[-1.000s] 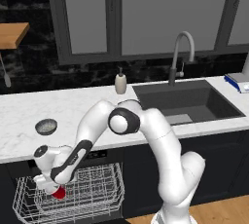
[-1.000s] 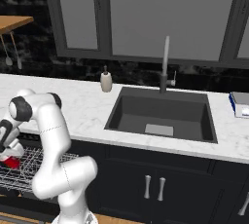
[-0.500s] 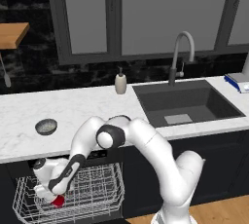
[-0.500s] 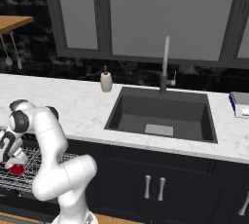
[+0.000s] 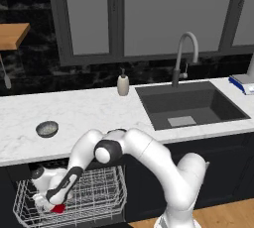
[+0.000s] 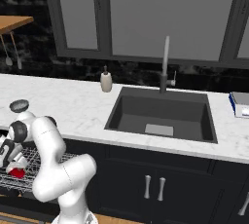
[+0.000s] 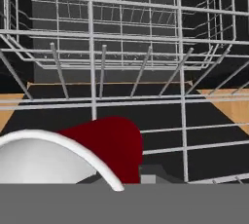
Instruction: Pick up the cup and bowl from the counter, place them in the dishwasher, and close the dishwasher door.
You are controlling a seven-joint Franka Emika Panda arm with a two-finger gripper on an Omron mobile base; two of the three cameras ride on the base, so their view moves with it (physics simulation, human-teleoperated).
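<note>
1. Lowered since a second ago, the gripper (image 5: 53,205) now sits deep in the dishwasher (image 5: 69,197) rack's front-left corner.
2. Its jaws are narrow, pinched on the cup (image 7: 109,142).
3. The bowl (image 5: 47,129) rests near the counter (image 5: 99,113) left front edge.

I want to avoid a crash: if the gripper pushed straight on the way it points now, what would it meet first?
Probably the cup right at its tip, then the white wire rack; depth is unclear.
</note>
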